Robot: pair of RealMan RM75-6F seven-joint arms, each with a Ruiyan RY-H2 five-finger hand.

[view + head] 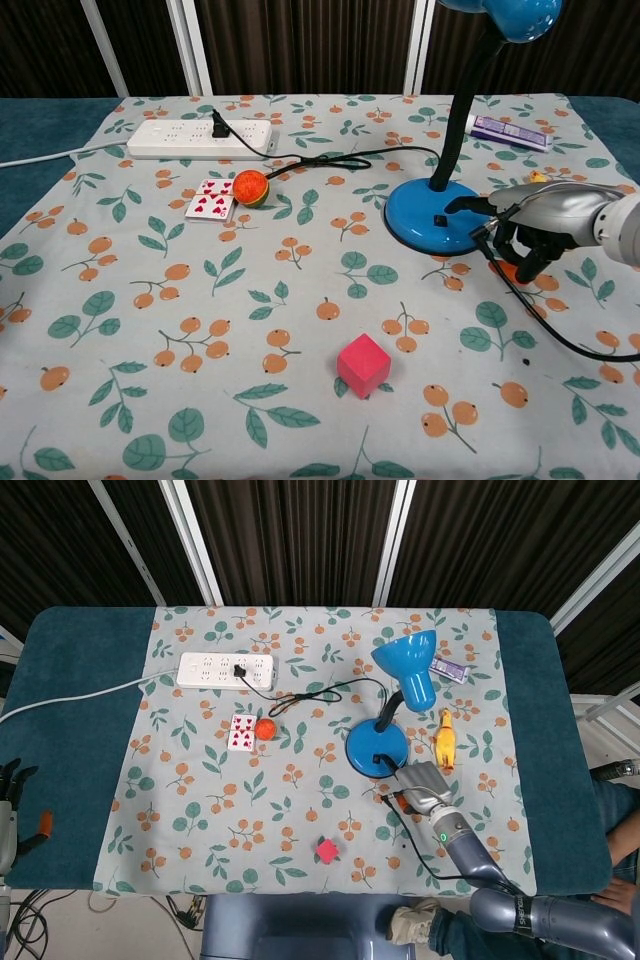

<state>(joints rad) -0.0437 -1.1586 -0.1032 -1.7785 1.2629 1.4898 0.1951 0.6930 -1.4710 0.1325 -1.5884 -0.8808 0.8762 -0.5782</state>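
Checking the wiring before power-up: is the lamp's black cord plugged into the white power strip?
Yes, the black cord ends in a plug seated in the white power strip.
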